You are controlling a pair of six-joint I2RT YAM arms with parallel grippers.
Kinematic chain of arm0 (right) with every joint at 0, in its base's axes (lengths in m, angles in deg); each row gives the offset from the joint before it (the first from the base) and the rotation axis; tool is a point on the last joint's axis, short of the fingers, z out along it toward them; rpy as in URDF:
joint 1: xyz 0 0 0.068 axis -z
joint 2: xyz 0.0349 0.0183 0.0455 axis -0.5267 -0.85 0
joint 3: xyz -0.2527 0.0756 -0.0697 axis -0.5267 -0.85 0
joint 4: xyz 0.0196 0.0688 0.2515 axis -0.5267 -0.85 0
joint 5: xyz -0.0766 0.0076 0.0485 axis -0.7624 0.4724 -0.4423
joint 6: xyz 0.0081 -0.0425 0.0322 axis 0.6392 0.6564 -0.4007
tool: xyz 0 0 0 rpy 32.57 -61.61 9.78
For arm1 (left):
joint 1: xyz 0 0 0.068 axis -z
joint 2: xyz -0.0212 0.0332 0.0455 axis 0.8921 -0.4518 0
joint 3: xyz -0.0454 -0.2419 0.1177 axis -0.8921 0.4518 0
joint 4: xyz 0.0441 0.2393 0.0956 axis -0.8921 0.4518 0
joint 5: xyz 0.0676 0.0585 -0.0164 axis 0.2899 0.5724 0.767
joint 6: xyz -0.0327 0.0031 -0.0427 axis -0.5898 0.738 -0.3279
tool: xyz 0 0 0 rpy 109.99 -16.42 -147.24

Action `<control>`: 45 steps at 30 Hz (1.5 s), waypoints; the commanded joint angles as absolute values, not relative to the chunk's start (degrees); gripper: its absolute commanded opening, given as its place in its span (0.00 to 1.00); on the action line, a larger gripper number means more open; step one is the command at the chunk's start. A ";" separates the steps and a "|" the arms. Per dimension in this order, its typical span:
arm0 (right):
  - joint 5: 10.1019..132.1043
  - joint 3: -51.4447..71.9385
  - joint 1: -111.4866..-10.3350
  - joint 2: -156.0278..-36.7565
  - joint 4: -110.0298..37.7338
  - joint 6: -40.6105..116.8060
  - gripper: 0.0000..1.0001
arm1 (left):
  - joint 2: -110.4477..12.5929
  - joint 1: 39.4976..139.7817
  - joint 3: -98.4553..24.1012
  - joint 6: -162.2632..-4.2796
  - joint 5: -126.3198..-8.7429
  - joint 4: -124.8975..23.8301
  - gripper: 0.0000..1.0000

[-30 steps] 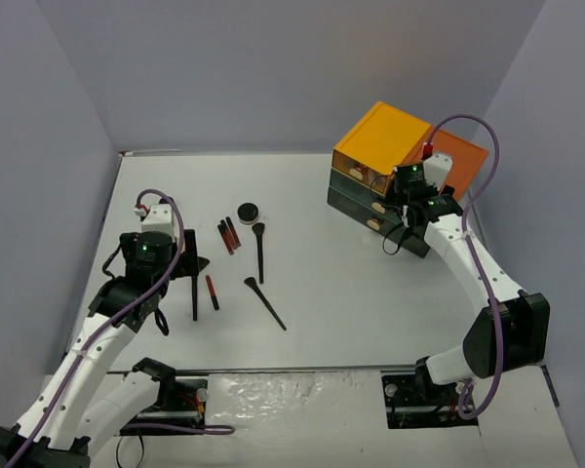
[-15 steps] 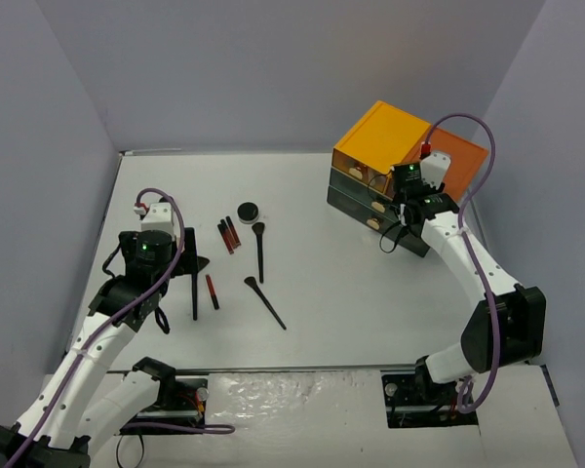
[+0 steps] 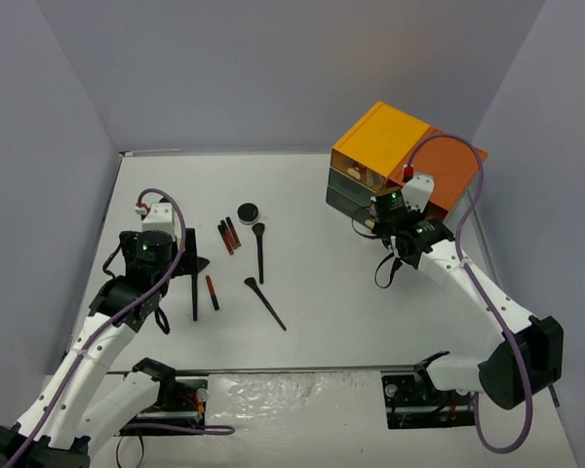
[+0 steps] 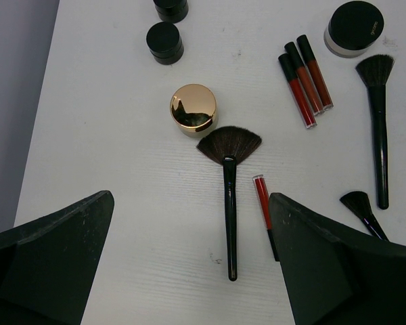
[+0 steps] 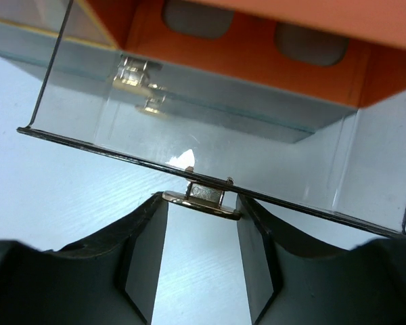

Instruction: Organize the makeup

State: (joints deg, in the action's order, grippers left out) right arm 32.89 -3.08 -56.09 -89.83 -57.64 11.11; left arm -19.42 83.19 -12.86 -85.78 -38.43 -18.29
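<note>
On the left nothing has changed: the left arm (image 3: 127,292) hovers over the makeup exactly as it did a second ago, its left jaws spread to their widest and holding nothing. All of the makeup lies loose on the white, faintly grained tabletop (image 3: 322,292), left of centre and well apart from the box. There are two small matte black jars (image 4: 168,42), a round compact (image 4: 193,108) with a mirror-bright gold lid, and just beside it a fan brush (image 4: 229,196) with a soft dark splay of bristles. Further right lie a single red stick (image 4: 262,203), three slim glossy red sticks (image 4: 304,80) side by side, a long brush (image 4: 362,210), a squat black-lidded jar (image 4: 354,27) and another long brush (image 4: 377,128) with a thin black handle. The change is on the right: the right arm (image 3: 458,273) has drawn back from the drawer box (image 3: 385,136), a blocky stack with a flat orange top. The right jaws, which closed within the last second, now pinch the small brass-coloured drawer handle (image 5: 201,196). The drawer (image 5: 122,122), hard clear plastic with thin straight walls, has slid out with them and looks empty; which tier it belongs to I cannot tell. That opens a compartment, but the sorting itself seems not yet begun.
</note>
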 commanded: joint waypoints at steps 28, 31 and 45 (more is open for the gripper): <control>59.58 29.70 -64.57 -95.20 -72.12 28.46 0.93 | -20.98 82.65 -14.05 -86.06 -38.62 -20.66 0.97; 64.38 32.10 -67.20 -100.26 -69.66 33.96 0.91 | -21.11 82.65 -14.20 -86.62 -38.43 -20.32 0.97; 63.87 27.87 -87.56 -121.60 -48.52 27.98 0.73 | -12.69 82.11 -17.74 -92.43 -27.02 -9.48 0.97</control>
